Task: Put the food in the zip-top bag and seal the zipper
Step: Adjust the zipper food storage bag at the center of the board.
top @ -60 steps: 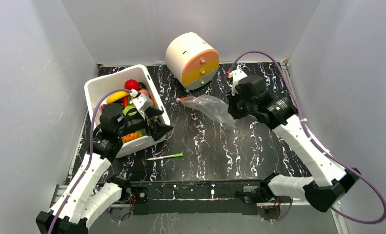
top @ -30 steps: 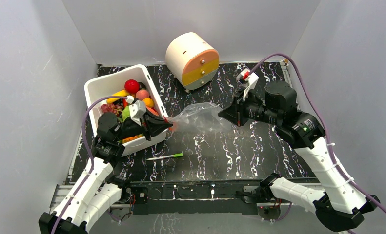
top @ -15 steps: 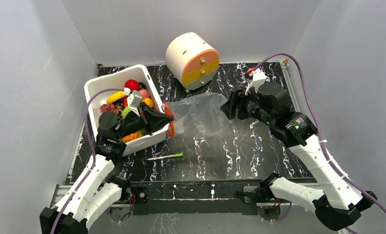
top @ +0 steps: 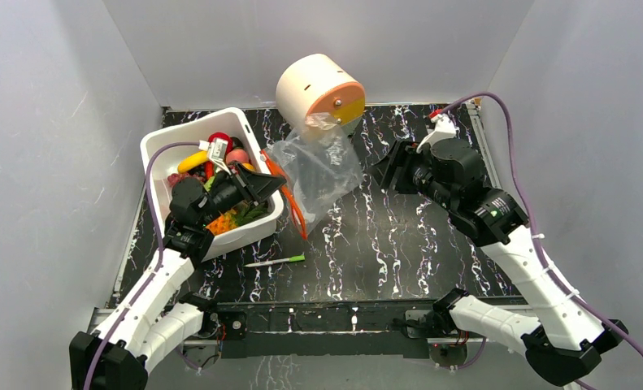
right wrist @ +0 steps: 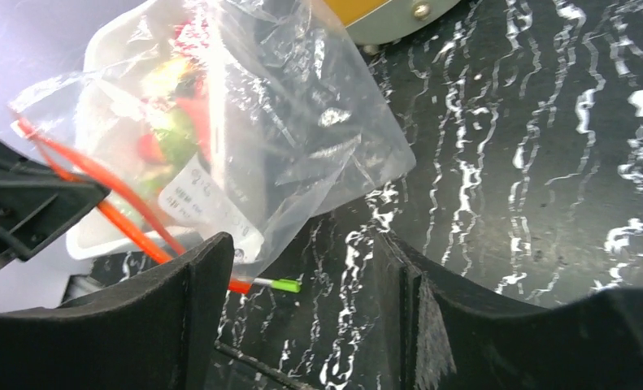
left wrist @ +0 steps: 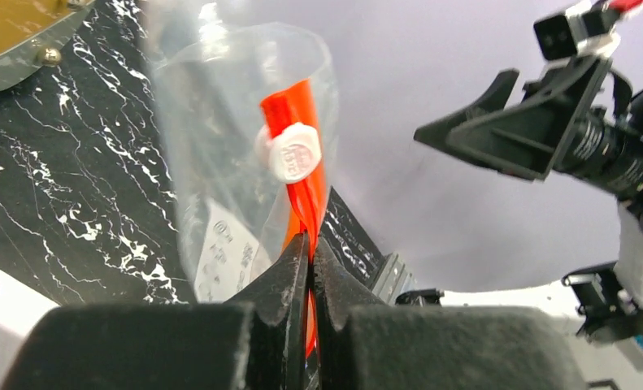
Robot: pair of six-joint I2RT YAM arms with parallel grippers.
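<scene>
While the left gripper (left wrist: 310, 244) stands pinched tight on the zipper (left wrist: 295, 110), the zip-top bag (top: 318, 166) is held up by that strip, just beside the white bin (top: 189, 122) (a white slider tab sits on the strip). The right gripper (right wrist: 301, 244) has its jaws apart, gripping nothing, near the bag's other side. The food (top: 220, 143) lies heaped in the bin. A green-tipped stick (top: 275, 261) lies on the black marbled table (top: 432, 244).
</scene>
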